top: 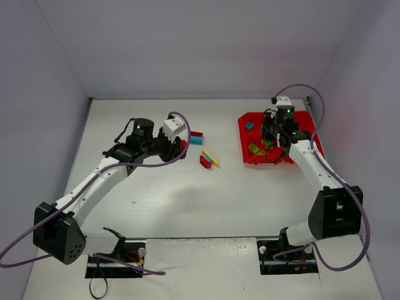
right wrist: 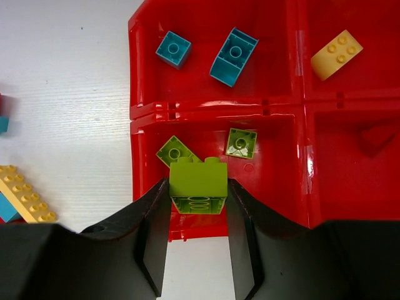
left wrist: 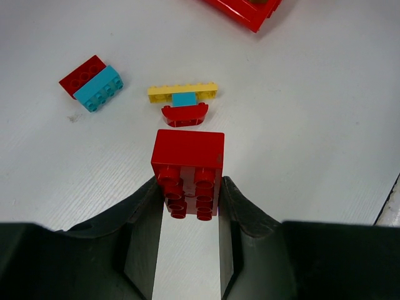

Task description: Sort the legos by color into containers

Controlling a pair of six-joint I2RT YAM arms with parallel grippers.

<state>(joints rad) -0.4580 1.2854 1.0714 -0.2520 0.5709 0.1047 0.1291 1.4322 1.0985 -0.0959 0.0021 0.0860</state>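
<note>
Left arm: your left fingers (left wrist: pixel 145 219) are pinching a red brick (left wrist: pixel 187 156) by its two long sides, in the lower middle of the left wrist view, and are open only as wide as the brick.
Red brick axis: its long axis is running along the fingers, pointing toward the top of the frame, with round knobs showing on its near end.
Loose pieces ahead: a yellow strip (left wrist: pixel 182 92) is lying crosswise above the held brick, long axis left to right. A small cyan piece (left wrist: pixel 184 99) and a red arched piece (left wrist: pixel 184 114) are sitting just beside it.
Upper left: a red block (left wrist: pixel 80 75) and a cyan block (left wrist: pixel 100 88) are lying side by side, touching, on the counter (left wrist: pixel 312 137). Both are slanting from lower left to upper right.
Right arm: your right fingers (right wrist: pixel 156 219) are gripping a lime green brick (right wrist: pixel 199 181) over the lower-left compartment of the tray (right wrist: pixel 219 111).
Lime brick direction: its knobs are pointing toward the top of the frame.
Tray contents: two lime pieces (right wrist: pixel 174 152) are lying lower left, two cyan bricks (right wrist: pixel 233 56) upper left, and a yellow brick (right wrist: pixel 337 54) upper right, slanting.
</note>
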